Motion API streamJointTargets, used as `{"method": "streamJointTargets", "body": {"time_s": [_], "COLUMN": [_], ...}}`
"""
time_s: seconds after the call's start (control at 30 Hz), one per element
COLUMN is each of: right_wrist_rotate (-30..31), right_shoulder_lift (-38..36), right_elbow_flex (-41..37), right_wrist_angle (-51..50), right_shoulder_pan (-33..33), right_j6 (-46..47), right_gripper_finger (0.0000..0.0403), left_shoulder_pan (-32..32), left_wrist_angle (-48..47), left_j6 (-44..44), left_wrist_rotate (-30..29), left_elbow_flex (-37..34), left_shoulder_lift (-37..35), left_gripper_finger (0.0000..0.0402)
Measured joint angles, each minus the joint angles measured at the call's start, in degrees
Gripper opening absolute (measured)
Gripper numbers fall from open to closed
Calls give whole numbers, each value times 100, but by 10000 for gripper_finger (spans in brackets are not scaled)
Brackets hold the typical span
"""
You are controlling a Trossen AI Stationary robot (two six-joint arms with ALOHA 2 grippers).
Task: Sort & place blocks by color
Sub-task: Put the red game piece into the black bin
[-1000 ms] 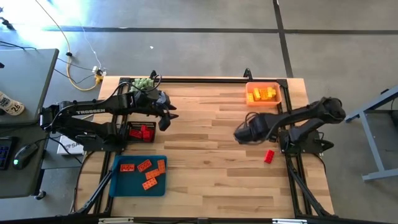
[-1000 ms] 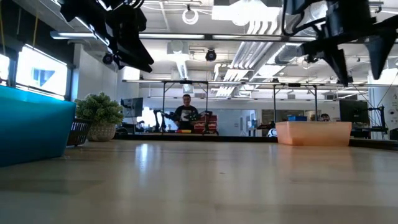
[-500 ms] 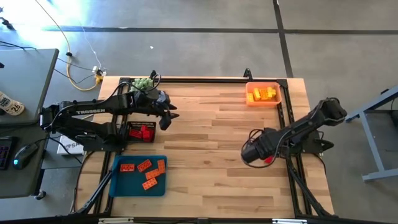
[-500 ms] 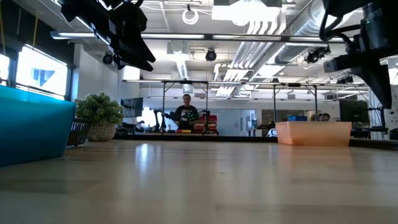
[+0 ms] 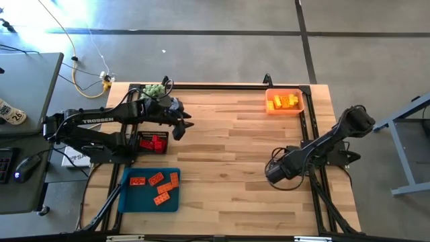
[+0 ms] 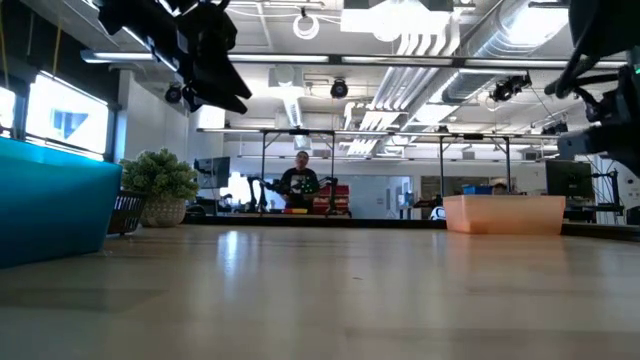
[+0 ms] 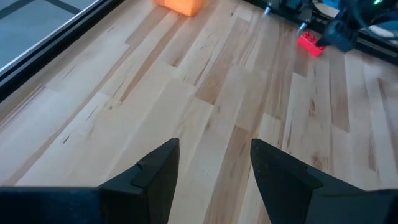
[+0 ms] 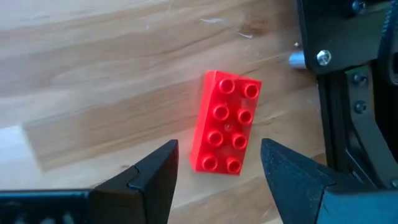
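One red studded block (image 8: 225,129) lies flat on the wood near the table's right edge. My right gripper (image 8: 217,148) hangs over it, open, with a finger on either side and a gap to each. In the high view that gripper (image 5: 274,173) hides the block. Several orange-red blocks (image 5: 156,185) lie in a blue tray (image 5: 127,198), and yellow blocks (image 5: 285,101) lie in an orange bin (image 5: 271,109). My left gripper (image 5: 178,126) waits open above the table's left half, and its wrist view (image 7: 214,149) shows mostly bare wood.
A black basket (image 5: 153,142) holding red pieces sits beside the left arm, with a green plant ball (image 5: 153,89) at the far left corner. The right arm's black base frame (image 8: 348,93) stands close beside the red block. The middle of the table is bare wood.
My right gripper has swung from the table's middle right toward the near edge and now stands over the red block, hiding it in the high view. The block has stayed in place.
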Motion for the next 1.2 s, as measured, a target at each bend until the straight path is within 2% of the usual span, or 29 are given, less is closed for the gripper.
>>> {"method": "streamJointTargets", "body": {"time_s": [0.6, 0.7, 0.83, 0.9, 1.07, 1.2], "right_wrist_rotate": [-112, -77, -26, 34, 472, 1184], "right_shoulder_lift": [-18, -28, -11, -4, 11, 11], "right_elbow_flex": [-825, -916, -835, -770, -540, -309], "right_wrist_angle": [1175, 1356, 1309, 1306, 1490, 1638], "right_shoulder_pan": [-4, -7, -7, -7, -4, -4], "right_j6": [-11, -52, -137, -220, -456, -646], "right_gripper_finger": [212, 188, 122, 111, 111, 111], "left_shoulder_pan": [0, 0, 0, 0, 0, 0], "left_wrist_angle": [70, 68, 67, 67, 67, 63], "left_j6": [-257, -246, -245, -246, -249, -572], "left_wrist_rotate": [0, 0, 0, 0, 2, 38], "left_elbow_flex": [-2, 0, -1, 0, 0, 0], "left_shoulder_lift": [0, 0, 0, 0, 0, 0], "left_gripper_finger": [188, 188, 188, 188, 188, 188]}}
